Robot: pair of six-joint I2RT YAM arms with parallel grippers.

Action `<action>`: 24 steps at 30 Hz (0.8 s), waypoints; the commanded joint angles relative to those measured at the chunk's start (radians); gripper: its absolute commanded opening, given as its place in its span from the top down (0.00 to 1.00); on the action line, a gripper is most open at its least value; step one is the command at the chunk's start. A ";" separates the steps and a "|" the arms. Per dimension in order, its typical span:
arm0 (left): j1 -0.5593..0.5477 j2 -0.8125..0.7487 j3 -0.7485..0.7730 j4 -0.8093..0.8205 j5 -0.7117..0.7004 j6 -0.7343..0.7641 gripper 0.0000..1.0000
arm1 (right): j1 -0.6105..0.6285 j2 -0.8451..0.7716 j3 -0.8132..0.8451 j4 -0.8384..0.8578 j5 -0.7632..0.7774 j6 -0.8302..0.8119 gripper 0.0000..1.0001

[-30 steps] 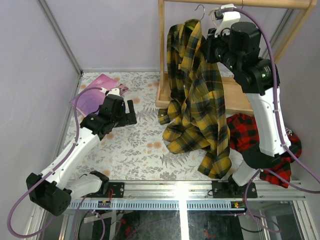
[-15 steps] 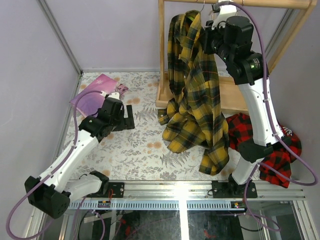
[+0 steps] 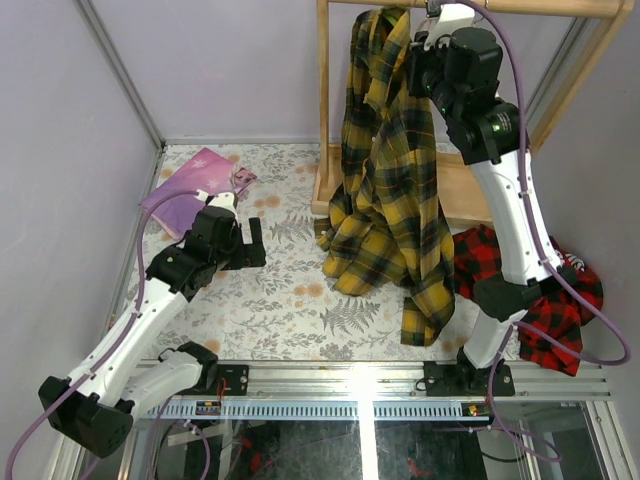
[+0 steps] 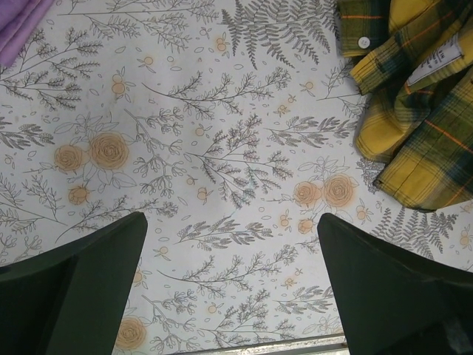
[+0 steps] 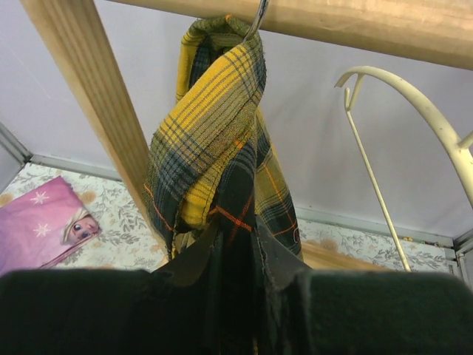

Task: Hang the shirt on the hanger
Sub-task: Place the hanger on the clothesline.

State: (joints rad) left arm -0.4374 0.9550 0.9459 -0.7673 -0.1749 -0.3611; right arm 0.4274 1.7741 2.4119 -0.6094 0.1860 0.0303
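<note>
Shirt (image 3: 385, 180) hangs by wooden rail (image 3: 540, 7), pinched in right gripper (image 5: 235, 255)

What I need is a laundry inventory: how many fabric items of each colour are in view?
Yellow-and-black plaid: 1, the shirt
Red-and-black plaid: 1, the crumpled garment
Pink-purple: 1, the flat cloth
Total: 3

Our right gripper (image 3: 418, 68), clamped on the shirt (image 3: 385, 190), has moved across at about the same height, keeping the shirt's top by the wooden rail (image 3: 530, 7). The shirt hangs much as before, with its lower folds still on the table (image 3: 280, 305). Our left gripper (image 3: 252, 243), jaws wide apart, has pulled back slightly toward the near edge.
</note>
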 commanded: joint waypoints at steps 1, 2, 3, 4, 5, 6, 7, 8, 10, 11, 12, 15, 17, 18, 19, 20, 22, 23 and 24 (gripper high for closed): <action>0.005 -0.019 -0.023 0.061 0.014 0.011 0.00 | -0.020 0.037 0.066 0.201 0.037 -0.018 1.00; 0.005 -0.017 -0.025 0.062 0.017 0.010 0.00 | -0.025 0.046 0.067 0.200 0.034 -0.019 1.00; 0.004 -0.017 -0.026 0.063 0.020 0.009 0.00 | -0.028 0.054 0.066 0.199 0.030 -0.019 1.00; 0.003 -0.016 -0.027 0.065 0.021 0.009 0.00 | -0.032 0.064 0.066 0.195 0.028 -0.017 1.00; 0.003 -0.016 -0.029 0.067 0.021 0.007 0.00 | -0.036 0.072 0.064 0.192 0.025 -0.016 1.00; 0.004 -0.017 -0.032 0.071 0.019 0.007 0.00 | -0.041 0.077 0.060 0.187 0.020 -0.013 1.00; 0.004 -0.020 -0.035 0.074 0.018 0.007 0.00 | -0.045 0.081 0.052 0.184 0.017 -0.011 0.99; 0.004 -0.021 -0.037 0.076 0.017 0.005 0.00 | -0.047 0.080 0.042 0.179 0.013 -0.012 0.96; 0.004 -0.024 -0.042 0.080 0.017 0.005 0.00 | -0.046 0.053 -0.022 0.184 -0.001 -0.011 0.87; 0.005 -0.024 -0.043 0.081 0.014 0.004 0.00 | -0.046 0.028 -0.060 0.194 -0.010 -0.010 0.79; 0.004 -0.026 -0.044 0.082 0.012 0.004 0.00 | -0.046 0.000 -0.111 0.208 -0.017 -0.007 0.68; 0.005 -0.023 -0.047 0.084 0.004 0.002 0.00 | -0.046 -0.120 -0.277 0.270 -0.031 -0.005 0.45; 0.004 -0.019 -0.047 0.083 -0.001 -0.001 0.00 | -0.046 -0.213 -0.381 0.299 -0.032 -0.002 0.39; 0.005 -0.018 -0.047 0.083 -0.002 -0.001 0.00 | -0.046 -0.253 -0.425 0.309 -0.031 0.000 0.37; 0.004 -0.016 -0.047 0.085 -0.003 -0.002 0.00 | -0.046 -0.294 -0.471 0.316 -0.033 0.006 0.35; 0.004 -0.015 -0.048 0.085 -0.003 -0.002 0.00 | -0.047 -0.333 -0.515 0.320 -0.039 0.010 0.34; 0.005 -0.008 -0.048 0.085 -0.002 -0.001 0.00 | -0.046 -0.410 -0.602 0.320 -0.061 0.015 0.32; 0.006 -0.005 -0.047 0.085 0.000 -0.002 0.00 | -0.046 -0.450 -0.646 0.319 -0.068 0.021 0.31; 0.004 -0.003 -0.047 0.085 0.000 -0.002 0.00 | -0.047 -0.488 -0.693 0.317 -0.084 0.027 0.28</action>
State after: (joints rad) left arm -0.4374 0.9447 0.9054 -0.7341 -0.1654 -0.3618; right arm 0.3851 1.4353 1.8286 -0.3782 0.1520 0.0349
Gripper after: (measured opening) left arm 0.997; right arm 0.684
